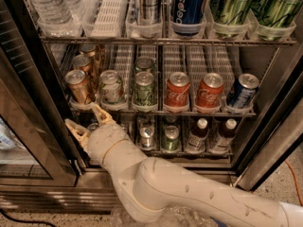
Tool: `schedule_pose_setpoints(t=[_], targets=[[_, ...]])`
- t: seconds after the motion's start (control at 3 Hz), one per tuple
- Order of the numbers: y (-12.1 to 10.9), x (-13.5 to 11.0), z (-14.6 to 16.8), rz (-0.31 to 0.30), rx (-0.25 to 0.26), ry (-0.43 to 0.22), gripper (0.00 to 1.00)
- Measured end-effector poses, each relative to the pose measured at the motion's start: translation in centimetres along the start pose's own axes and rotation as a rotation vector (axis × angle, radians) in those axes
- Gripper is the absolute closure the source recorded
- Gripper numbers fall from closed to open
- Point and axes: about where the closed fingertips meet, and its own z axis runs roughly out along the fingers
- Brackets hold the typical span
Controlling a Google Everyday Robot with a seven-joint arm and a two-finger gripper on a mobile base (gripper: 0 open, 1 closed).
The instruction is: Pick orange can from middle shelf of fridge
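Three coppery-orange cans stand in the leftmost lane of the middle shelf; the front orange can is at the clear front stop, with two more behind it. My gripper is partly open and empty. It sits just below the shelf's front left edge, under the front orange can and the green-and-white can, touching neither. One finger points up at the shelf rail, the other points left. The fridge stands open, and my arm reaches in from the lower right.
Red Coca-Cola cans, a green can and a blue can fill the other lanes. Big bottles and tall cans stand on the rack above. Small brown bottles stand below. The glass door is at the left.
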Motion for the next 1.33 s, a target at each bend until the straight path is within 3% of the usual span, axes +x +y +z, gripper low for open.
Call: schedule_pose_setpoints(t=[0.67,1.0,1.33], targets=[[0.02,0.00,0.01,-0.001,-0.001,0.000,0.16],[0.41,0.13,0.40,-0.008,-0.015,0.008,0.27],[0.44,0.16,0.80,-0.013,-0.022,0.012,0.24]])
